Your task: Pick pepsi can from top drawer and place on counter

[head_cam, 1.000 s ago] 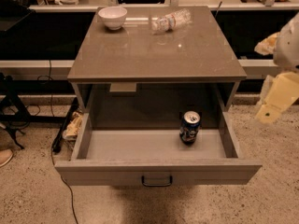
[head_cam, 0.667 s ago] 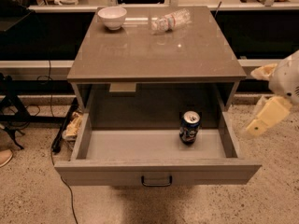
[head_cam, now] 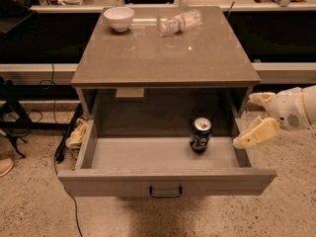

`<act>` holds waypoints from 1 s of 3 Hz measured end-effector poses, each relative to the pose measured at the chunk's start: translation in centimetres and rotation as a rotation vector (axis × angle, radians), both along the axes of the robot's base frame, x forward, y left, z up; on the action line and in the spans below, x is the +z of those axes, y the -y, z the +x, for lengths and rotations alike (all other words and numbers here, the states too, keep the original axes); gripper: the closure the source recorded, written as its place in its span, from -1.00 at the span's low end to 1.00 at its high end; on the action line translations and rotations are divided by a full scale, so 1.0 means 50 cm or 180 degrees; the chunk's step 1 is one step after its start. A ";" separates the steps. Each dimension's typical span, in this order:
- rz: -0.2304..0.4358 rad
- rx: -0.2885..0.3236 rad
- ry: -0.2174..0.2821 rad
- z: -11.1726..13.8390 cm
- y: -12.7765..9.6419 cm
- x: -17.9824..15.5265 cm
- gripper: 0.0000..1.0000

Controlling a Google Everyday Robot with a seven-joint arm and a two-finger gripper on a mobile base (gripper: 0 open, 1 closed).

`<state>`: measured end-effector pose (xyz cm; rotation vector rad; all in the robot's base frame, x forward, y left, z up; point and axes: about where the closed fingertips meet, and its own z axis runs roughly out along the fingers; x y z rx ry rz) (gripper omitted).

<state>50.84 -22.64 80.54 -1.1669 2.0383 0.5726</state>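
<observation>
Pincer (head_cam: 245, 120) spread open and empty beside right wall of top drawer (head_cam: 123, 181); approach step; next move needs it over upright pepsi can (head_cam: 200, 135), descend, close

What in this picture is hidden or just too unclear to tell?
All in the camera view:
- The arm behind the open tool, right of the drawer: cut off by the right edge.
- The can: its far side faces away, and the label is too blurred to read.
- The bottle on the counter: too blurred to tell if anything is in it.
- The space behind the drawer: lost in shadow.
</observation>
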 end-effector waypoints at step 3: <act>0.0412 -0.0137 0.0149 0.050 -0.046 -0.071 -1.00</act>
